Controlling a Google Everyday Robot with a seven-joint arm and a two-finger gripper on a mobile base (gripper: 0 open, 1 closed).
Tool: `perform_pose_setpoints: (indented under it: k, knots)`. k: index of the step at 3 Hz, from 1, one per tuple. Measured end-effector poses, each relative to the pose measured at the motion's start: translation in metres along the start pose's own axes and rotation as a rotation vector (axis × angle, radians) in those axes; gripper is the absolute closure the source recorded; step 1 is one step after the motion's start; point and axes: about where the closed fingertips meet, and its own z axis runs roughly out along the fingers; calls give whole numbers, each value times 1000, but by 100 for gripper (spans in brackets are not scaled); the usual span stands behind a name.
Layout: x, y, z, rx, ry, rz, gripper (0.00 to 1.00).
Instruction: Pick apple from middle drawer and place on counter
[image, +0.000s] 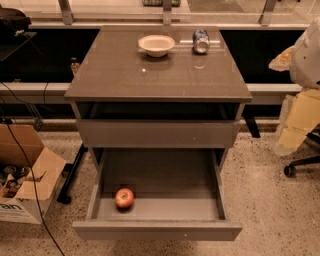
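Observation:
The apple (124, 198), small and red with a yellowish patch, lies on the floor of the middle drawer (170, 175), near its front left corner. The drawer is pulled fully out, with its front panel towards me. Above it is the counter (150, 75), a glossy grey-brown slab. My gripper shows in this view. A white rounded shape (307, 55) at the right edge may be part of my arm.
A white bowl (156, 45) and a tipped drink can (201, 41) sit at the back of the counter. A closed grey drawer front (157, 132) is above the open drawer. An open cardboard box (25, 175) and cables lie at the left. A chair base (300, 165) is at the right.

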Motion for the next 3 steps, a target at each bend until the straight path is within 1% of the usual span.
perform_pose_setpoints:
  k: [1,2,3]
  knots:
    - [0,0,0,0,0,0,0]
    - [-10,4,14,-16,-84,13,0]
    - [-34,13,47,-59,-234,24,0]
